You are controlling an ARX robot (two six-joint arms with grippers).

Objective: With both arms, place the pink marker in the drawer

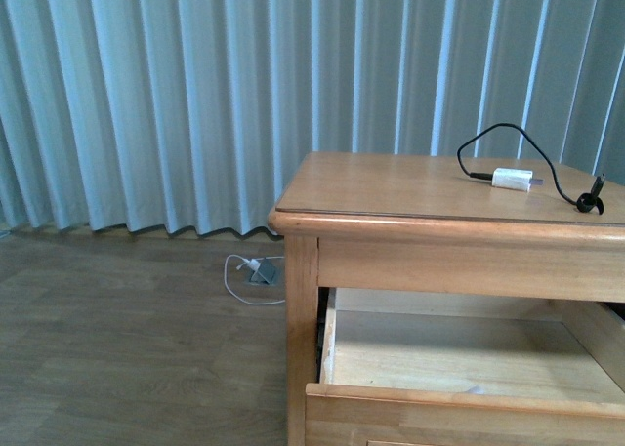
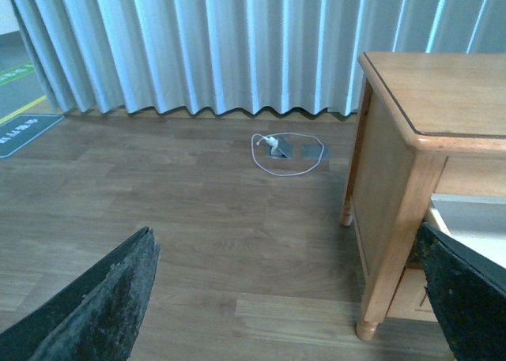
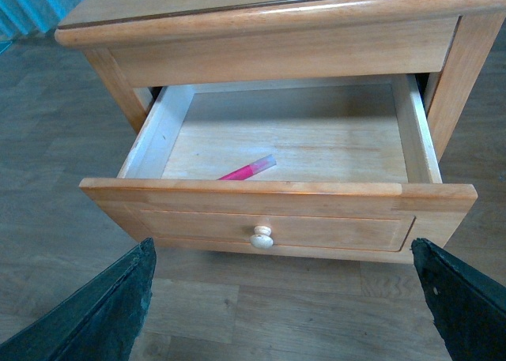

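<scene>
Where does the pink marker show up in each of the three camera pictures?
Front view: not visible; the open drawer shows only bare wood.
Left wrist view: not in it; just a corner of the drawer.
Right wrist view: pink marker lying inside the drawer, near its front wall.
Shared landmark: the open drawer.

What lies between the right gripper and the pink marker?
The drawer's front panel with its pale knob, seen in the right wrist view: the pink marker lies inside behind it, the open right gripper outside.
</scene>
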